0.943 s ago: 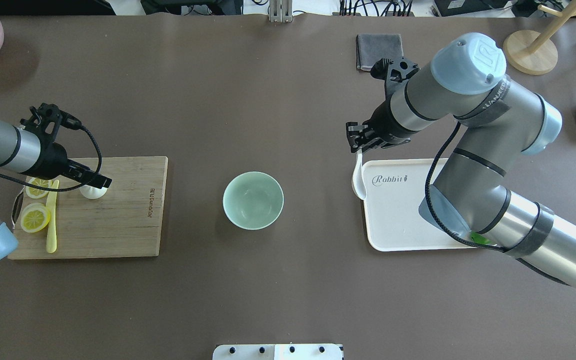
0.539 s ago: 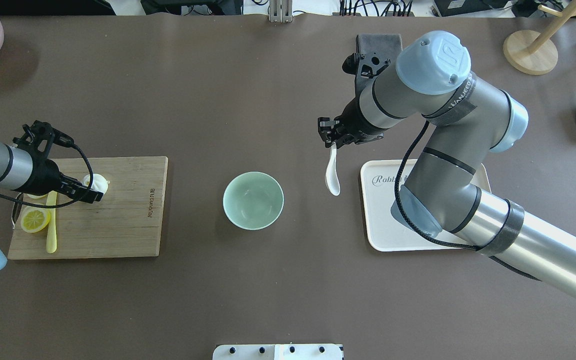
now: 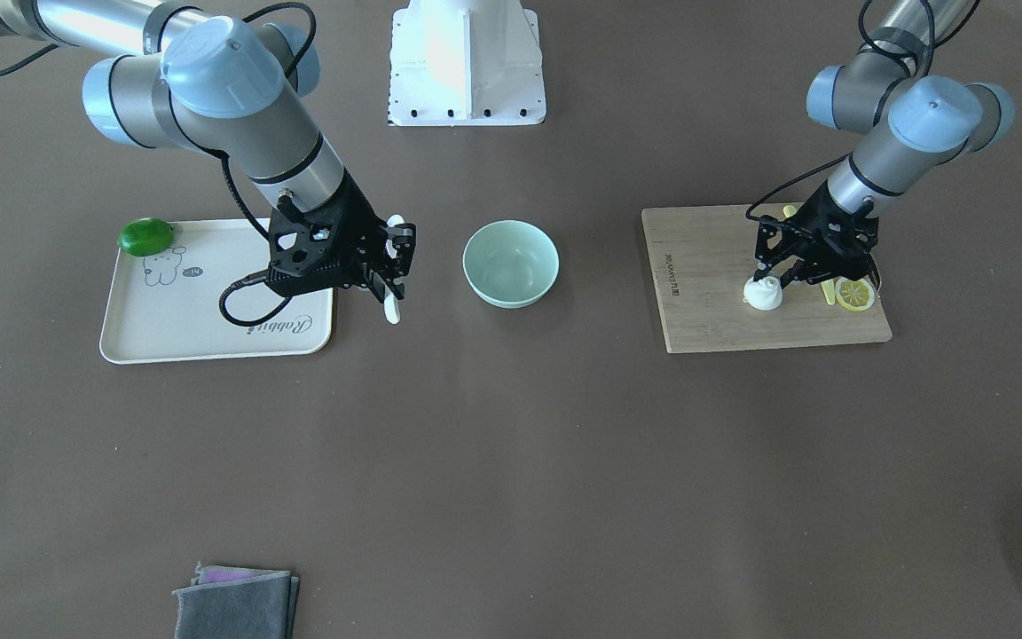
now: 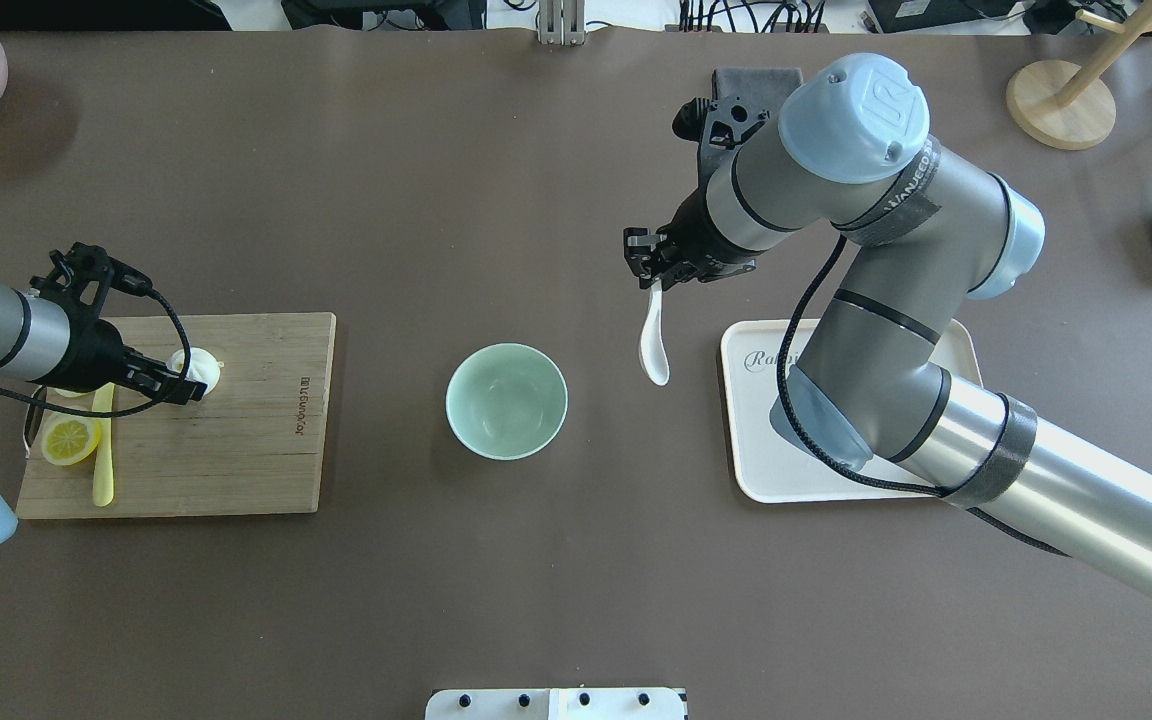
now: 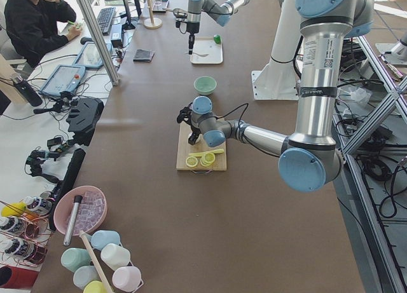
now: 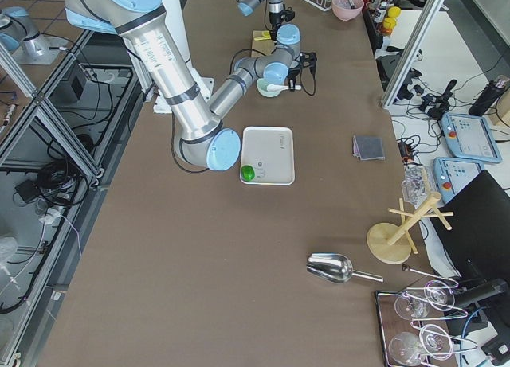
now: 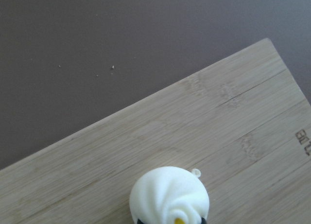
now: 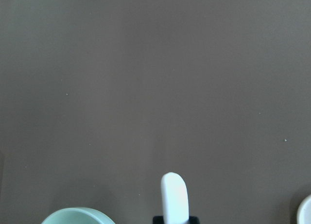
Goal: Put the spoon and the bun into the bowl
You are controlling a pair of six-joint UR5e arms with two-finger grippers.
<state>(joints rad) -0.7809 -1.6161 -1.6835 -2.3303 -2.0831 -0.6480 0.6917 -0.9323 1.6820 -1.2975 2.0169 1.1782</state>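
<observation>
The brown table [image 4: 536, 600] carries everything, and the two arms reach in over it from opposite ends. On the robot's left lies a wooden board [image 4: 256, 440], on its right a white tray [image 4: 751, 440]. The pale green bowl [image 4: 506, 402] stands empty on the bare table between them, apart from both. The right claw [image 4: 649, 275] is clamped partway along the handle of the spoon [image 4: 653, 350], so the spoon is held roughly level in the air between tray and bowl, not yet over the bowl's rim. It looks hard, smooth and light. It should not bend, but it is probably slick enough to swing or slide in a pinch partway along the handle. It may chip if dropped from height, so bringing it low over the bowl before letting go seems wise. The left claw [image 4: 188, 384] has its fingers closed on either side of the bun [image 4: 201, 362], toward the board's far edge, near a lemon slice [image 4: 69, 441] and a yellow knife [image 4: 103, 470]. Whether the bun has left the wood I cannot tell. It looks light and perhaps squashy. The best hold is low on its flanks, under the pleats, with a gentle squeeze, since a round dome can pop out sideways.
</observation>
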